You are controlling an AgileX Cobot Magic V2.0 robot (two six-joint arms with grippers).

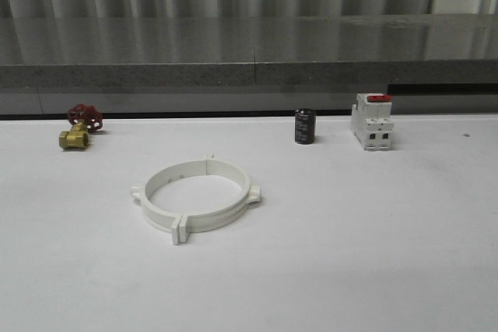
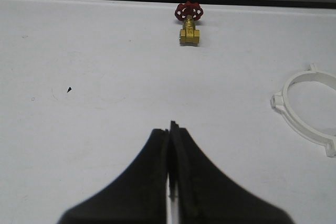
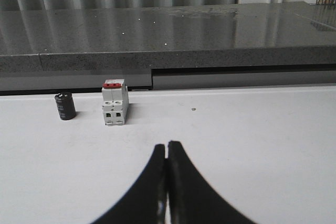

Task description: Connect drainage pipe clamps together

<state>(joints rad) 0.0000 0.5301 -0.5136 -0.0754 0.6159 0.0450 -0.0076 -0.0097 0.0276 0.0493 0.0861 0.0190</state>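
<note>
The two white drainage pipe clamps (image 1: 194, 192) lie flat on the white table, left of centre, their end tabs meeting so they form one ring. Part of that ring (image 2: 310, 108) shows at the edge of the left wrist view. My left gripper (image 2: 170, 127) is shut with nothing between its black fingers, above bare table and well apart from the ring. My right gripper (image 3: 167, 145) is also shut and holds nothing, above bare table short of the breaker.
A brass valve with a red handwheel (image 1: 79, 125) sits at the back left. A small black cylinder (image 1: 304, 126) and a white boxy switch with a red top (image 1: 371, 120) stand at the back right. A grey ledge (image 1: 249, 52) runs behind the table.
</note>
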